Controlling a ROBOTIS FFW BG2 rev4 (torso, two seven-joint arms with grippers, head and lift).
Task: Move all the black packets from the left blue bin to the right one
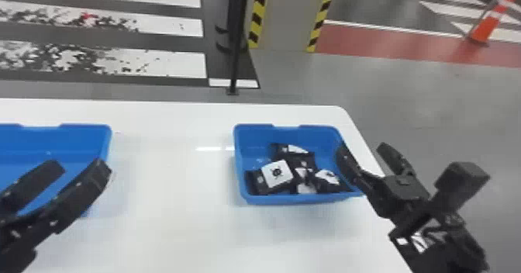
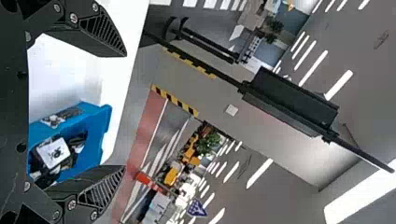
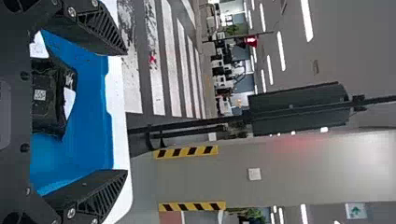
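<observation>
Several black packets with white labels [image 1: 276, 174] lie in a heap inside the right blue bin [image 1: 241, 175]. Part of the left blue bin [image 1: 87, 136] shows at the left edge. My left gripper [image 1: 81, 165] is over that bin's near right part, fingers apart and nothing between them. At the right bin's right side, my right gripper [image 1: 364, 150] stands open, one finger over the bin's rim. In the left wrist view the left gripper [image 2: 123, 111] is open, with the right bin farther off. Packets [image 3: 49, 98] lie in the bin beyond the open right gripper [image 3: 126, 112] in the right wrist view.
The white table [image 1: 174, 222] carries both bins, with a wide gap between them. Its right edge runs beneath the right arm. Behind the table stand a black pole [image 1: 233, 59] and a pillar with striped edges; an orange cone [image 1: 484, 26] is far off at right.
</observation>
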